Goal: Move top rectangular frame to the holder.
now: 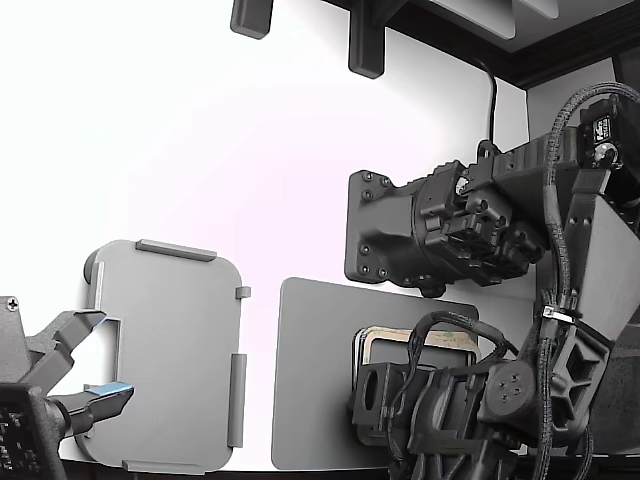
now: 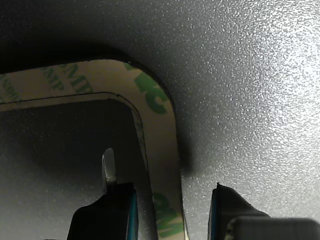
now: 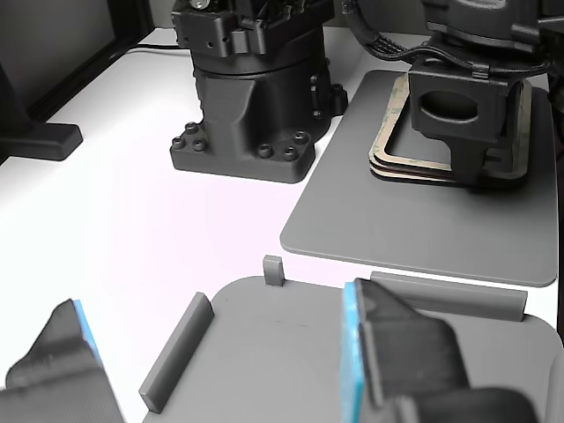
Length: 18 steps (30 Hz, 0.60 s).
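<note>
Tan-beige rectangular frame point(image 2: 160, 150) with green print tops a stack on the dark grey flat mat point(image 1: 310, 380). Light grey tabbed holder plate point(image 1: 170, 350) lies at the exterior view's left on the white table point(image 1: 200, 130). Tool point(image 2: 170, 210) is spread, fingers straddling the frame's side strip.

Stack of frames, top rectangular frame point(image 2: 160, 150) uppermost, on mat point(image 2: 250, 100). One side strip runs between the gripper point(image 2: 172, 210) fingers: one finger point(image 2: 107, 212) inside the opening, the other outside over the mat. Holder point(image 1: 170, 360) apart, at the exterior view's left.
</note>
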### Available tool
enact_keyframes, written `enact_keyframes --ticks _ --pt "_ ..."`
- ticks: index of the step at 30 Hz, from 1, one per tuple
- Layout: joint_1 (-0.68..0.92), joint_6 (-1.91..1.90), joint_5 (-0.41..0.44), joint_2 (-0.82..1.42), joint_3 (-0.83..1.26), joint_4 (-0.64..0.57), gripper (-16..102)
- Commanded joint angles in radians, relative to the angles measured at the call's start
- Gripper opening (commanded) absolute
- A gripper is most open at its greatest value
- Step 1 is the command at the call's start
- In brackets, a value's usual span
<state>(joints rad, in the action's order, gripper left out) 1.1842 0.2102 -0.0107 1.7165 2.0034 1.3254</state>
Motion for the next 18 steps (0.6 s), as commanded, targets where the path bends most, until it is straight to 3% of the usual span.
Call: enact_keyframes --ticks 1,18 --pt "-0.006 0.0 0.002 0.026 -0.017 -0.003 56" --pt "-0.002 -0.003 0.006 0.021 -0.014 -0.017 43"
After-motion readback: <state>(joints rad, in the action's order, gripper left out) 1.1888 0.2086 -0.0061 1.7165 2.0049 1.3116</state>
